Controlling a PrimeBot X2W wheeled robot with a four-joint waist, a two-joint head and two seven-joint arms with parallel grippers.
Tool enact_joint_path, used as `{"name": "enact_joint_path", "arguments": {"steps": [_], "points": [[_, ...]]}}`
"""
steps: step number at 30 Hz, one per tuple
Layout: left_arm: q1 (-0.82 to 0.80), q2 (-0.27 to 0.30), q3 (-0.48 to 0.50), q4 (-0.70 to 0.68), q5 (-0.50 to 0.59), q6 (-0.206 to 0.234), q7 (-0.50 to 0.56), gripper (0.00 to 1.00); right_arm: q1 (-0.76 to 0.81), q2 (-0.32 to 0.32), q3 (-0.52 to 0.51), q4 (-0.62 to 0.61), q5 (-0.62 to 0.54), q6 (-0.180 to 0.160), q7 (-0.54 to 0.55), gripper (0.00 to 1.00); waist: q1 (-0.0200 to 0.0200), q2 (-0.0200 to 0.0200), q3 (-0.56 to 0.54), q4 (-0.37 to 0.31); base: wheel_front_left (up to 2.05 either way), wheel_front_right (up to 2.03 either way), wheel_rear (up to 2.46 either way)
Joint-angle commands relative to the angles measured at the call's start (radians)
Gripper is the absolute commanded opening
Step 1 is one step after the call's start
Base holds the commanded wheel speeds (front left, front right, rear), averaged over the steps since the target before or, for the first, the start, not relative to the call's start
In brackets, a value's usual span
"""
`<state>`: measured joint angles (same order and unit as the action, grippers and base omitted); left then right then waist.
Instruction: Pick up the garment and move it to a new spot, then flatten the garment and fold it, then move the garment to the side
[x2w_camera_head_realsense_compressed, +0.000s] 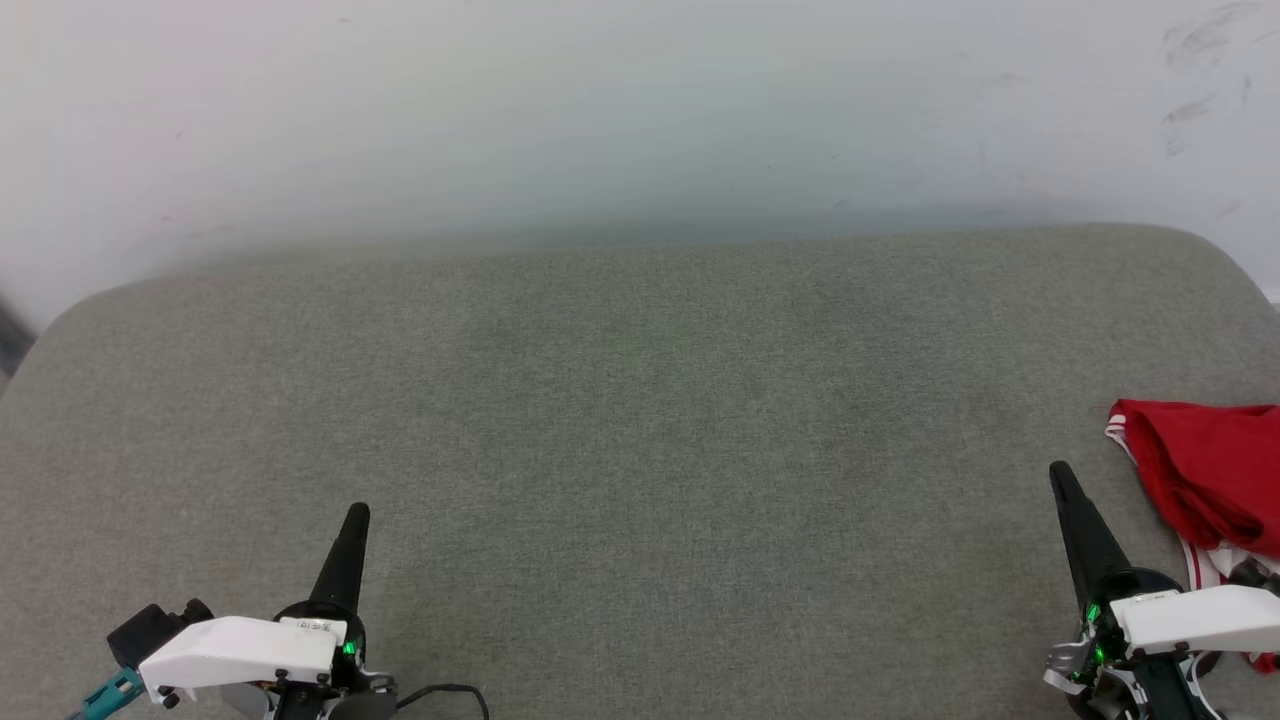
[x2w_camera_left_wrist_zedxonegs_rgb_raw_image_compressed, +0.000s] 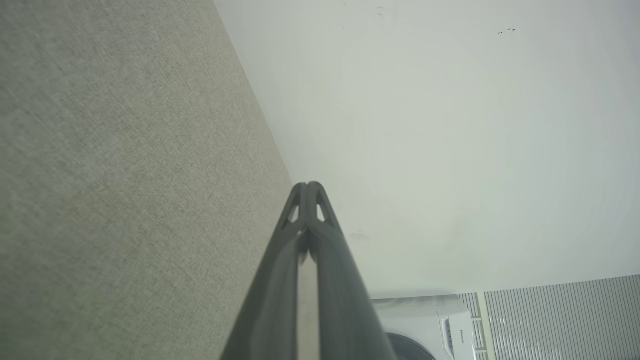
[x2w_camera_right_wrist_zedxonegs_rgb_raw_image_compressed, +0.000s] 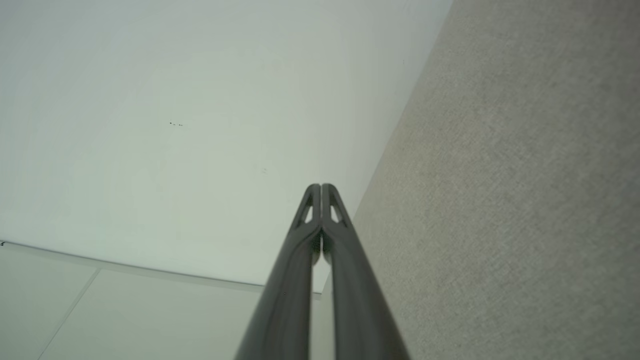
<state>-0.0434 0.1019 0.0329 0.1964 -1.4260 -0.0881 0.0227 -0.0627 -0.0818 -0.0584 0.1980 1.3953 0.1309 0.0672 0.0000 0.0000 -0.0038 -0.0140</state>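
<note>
Red jersey garment (x2w_camera_head_realsense_compressed: 1210, 470) with red-and-white striped trim, bunched at the near right edge of the grey-green woven fabric surface (x2w_camera_head_realsense_compressed: 640, 400), partly cut off by the frame. Just left of it, right gripper (x2w_camera_head_realsense_compressed: 1058, 472), long dark fingers pressed together, grasping nothing. At the near left, well apart from the cloth heap, left gripper (x2w_camera_head_realsense_compressed: 357, 512), likewise clenched and empty. Farther back, scuffed white wall (x2w_camera_head_realsense_compressed: 640, 120). Seen from the left wrist, past the closed tips: white washing machine (x2w_camera_left_wrist_zedxonegs_rgb_raw_image_compressed: 430, 325) and pale slatted panel (x2w_camera_left_wrist_zedxonegs_rgb_raw_image_compressed: 560, 315).
</note>
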Motion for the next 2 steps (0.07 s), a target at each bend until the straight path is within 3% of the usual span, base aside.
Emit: {"name": "enact_joint_path", "arguments": {"steps": [1, 2], "points": [[-0.021, -0.002, 0.006, 0.001, -0.020, -0.007, 0.005, 0.00, -0.021, 0.004, -0.005, 0.001, 0.023, 0.000, 0.003, 0.00, 0.0000, 0.0000, 0.000, 0.001, 0.00, 0.00, 0.00], [-0.022, -0.003, 0.008, 0.002, -0.026, -0.009, 0.008, 0.00, -0.023, 0.005, -0.006, 0.003, 0.030, 0.000, 0.004, 0.00, 0.0000, 0.0000, 0.001, 0.001, 0.00, 0.00, 0.00]]}}
